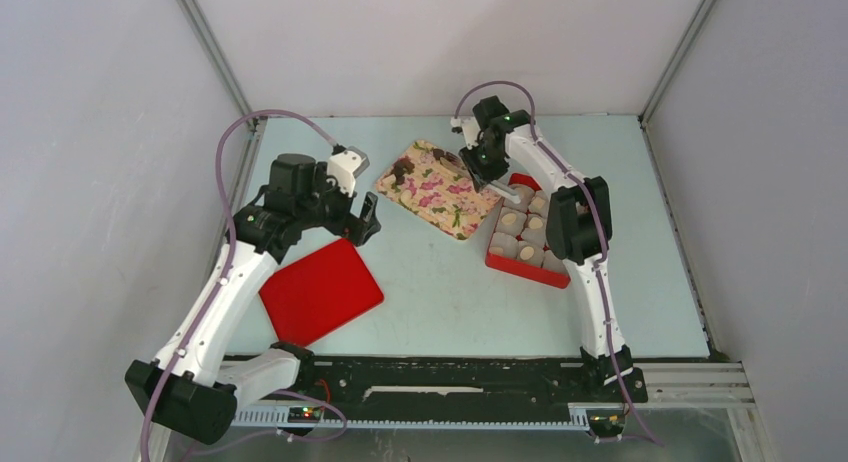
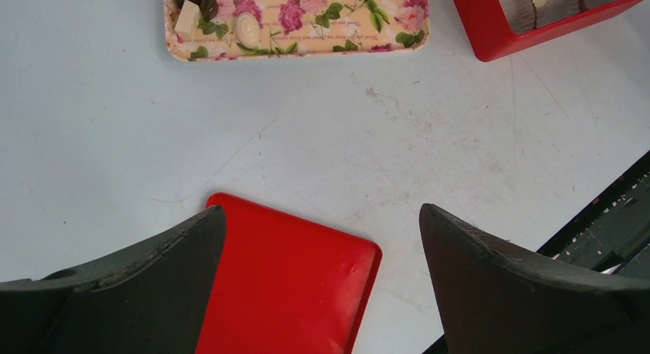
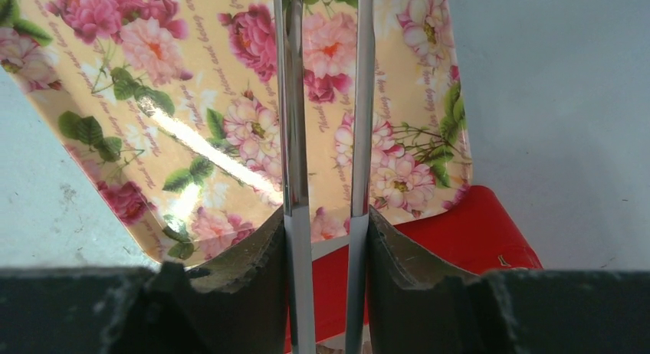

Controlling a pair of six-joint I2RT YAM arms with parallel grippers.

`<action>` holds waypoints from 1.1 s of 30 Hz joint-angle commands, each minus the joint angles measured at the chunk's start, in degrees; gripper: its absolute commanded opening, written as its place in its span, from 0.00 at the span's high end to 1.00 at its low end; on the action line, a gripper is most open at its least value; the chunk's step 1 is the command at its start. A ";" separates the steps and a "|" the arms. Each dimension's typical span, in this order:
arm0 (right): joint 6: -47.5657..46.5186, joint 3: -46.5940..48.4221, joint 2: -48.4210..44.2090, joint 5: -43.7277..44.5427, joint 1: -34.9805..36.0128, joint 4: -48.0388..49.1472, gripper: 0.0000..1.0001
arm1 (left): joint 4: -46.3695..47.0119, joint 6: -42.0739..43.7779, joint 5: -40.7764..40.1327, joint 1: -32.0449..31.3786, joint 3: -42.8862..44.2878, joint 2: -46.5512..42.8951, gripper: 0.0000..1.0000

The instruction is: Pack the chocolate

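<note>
Your right gripper is clamped on metal tongs, which suit lumps this small. Loose chocolate sits on the floral tray by the far edge, with the red box toward the right edge. Left gripper is spread wide over the red lid, probably for closing.

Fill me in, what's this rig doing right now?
The right gripper is shut on metal tongs, poised over the floral tray beside the red box of paper cups. A few chocolates lie at the tray's other end. The left gripper is open, hovering above the red lid on the table.
</note>
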 commanded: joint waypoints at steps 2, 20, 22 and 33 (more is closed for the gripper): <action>-0.57 3.34 0.87 -2.10 0.34 2.03 0.63 | 1.51 0.69 1.18 0.27 -1.64 -0.14 0.00; -3.91 -12.43 -13.19 -10.61 -0.91 5.98 0.79 | 1.69 1.15 2.42 0.24 -2.08 0.61 0.00; -4.06 -15.03 -16.90 -13.03 -1.89 5.95 0.79 | 1.54 1.16 2.86 0.24 -1.83 0.99 0.00; -10.65 -29.53 -32.79 -13.55 -6.66 -1.09 0.80 | 1.09 1.14 3.75 0.28 -1.16 2.46 0.00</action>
